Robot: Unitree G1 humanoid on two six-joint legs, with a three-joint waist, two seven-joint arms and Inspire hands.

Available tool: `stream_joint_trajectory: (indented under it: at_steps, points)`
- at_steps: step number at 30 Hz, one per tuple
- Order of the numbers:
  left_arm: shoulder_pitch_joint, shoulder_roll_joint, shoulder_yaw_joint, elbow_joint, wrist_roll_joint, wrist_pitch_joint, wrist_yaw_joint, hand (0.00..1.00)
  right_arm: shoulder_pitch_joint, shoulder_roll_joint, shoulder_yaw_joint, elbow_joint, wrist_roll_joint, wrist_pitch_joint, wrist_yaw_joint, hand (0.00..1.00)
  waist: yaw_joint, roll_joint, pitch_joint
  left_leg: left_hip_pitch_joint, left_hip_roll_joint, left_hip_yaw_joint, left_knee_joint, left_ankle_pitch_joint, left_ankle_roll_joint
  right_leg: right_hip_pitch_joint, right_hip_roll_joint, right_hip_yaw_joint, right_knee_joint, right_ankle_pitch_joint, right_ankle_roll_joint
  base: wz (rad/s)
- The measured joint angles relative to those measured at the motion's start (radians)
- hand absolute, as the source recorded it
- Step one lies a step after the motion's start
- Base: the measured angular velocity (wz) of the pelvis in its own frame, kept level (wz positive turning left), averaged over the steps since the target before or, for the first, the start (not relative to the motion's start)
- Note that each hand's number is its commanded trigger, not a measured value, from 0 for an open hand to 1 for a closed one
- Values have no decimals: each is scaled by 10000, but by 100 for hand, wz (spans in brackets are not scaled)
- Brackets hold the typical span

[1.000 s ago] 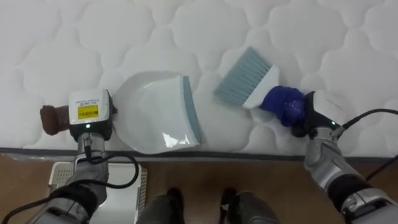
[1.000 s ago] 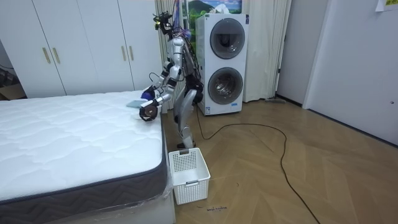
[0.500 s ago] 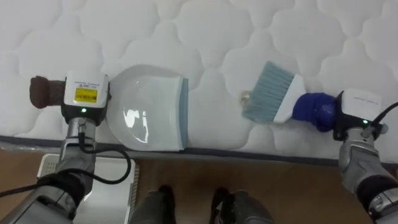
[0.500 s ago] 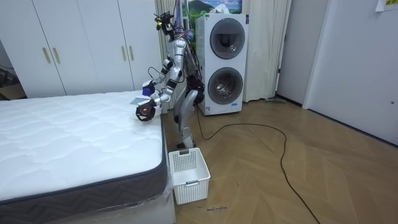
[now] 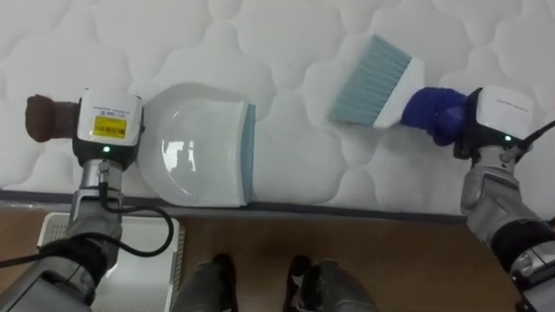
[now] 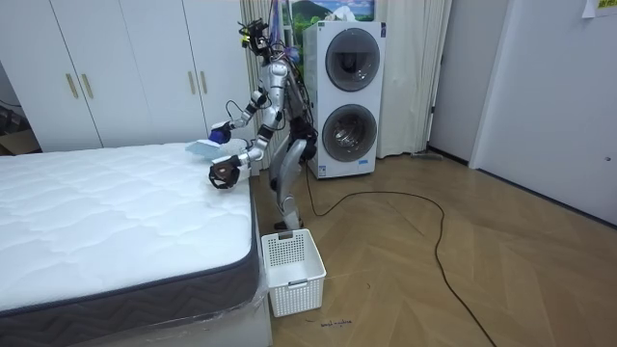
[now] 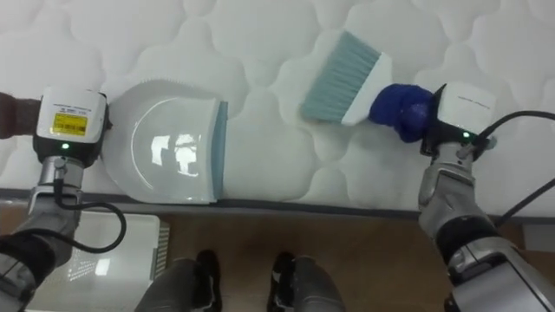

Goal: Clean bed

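A white dustpan [image 5: 195, 143] with a blue-grey lip lies on the white quilted mattress [image 5: 277, 35] near its front edge, mouth facing right. My left hand [image 5: 107, 130] is shut on its handle, whose dark brown end [image 5: 43, 117] sticks out to the left. To the right, a hand brush [image 5: 375, 80] with pale blue bristles and a blue grip [image 5: 434, 113] is held over the mattress with my right hand [image 5: 501, 121] shut on the grip. A wide strip of mattress separates the bristles from the dustpan lip. In the room view I stand at the bed's side with the brush [image 6: 202, 146] raised.
The mattress edge [image 5: 347, 211] runs across just in front of me, with wooden floor below. A white slatted basket [image 6: 289, 270] stands on the floor by the bed, at my lower left [image 5: 130, 251]. Stacked washing machines [image 6: 347, 96] and wardrobes [image 6: 145, 67] stand behind.
My right hand has carried the brush up and to the right, away from the dustpan lip. The dustpan with my left hand has moved a little and turned; the head camera has shifted.
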Motion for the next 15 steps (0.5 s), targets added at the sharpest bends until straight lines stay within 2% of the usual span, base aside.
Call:
stream_joint_trajectory:
  at_steps: [6, 10, 15]
  points:
    - [0, -2, 30, -29, 137, -16, -17, 100, 1, 29, -116, -655, -136, -102, 15, 100, -82, -16, 2, -10, 70, -34, 136, -11, 19, 132, -41, -154, -20, 4, 9, 3]
    - [2, -15, 8, -53, 119, -20, -22, 100, -3, 29, -104, -748, -1086, -197, 15, 100, -72, -79, 25, 45, 86, -9, 113, -6, 32, 200, -34, -164, -33, 13, 22, 1]
    - [7, -53, 9, -65, 122, 25, -180, 100, -1, 30, -47, -703, -1883, -141, 27, 100, 24, -127, 39, 221, 109, -59, -73, -8, 34, 424, 145, -146, -395, 89, 39, -5]
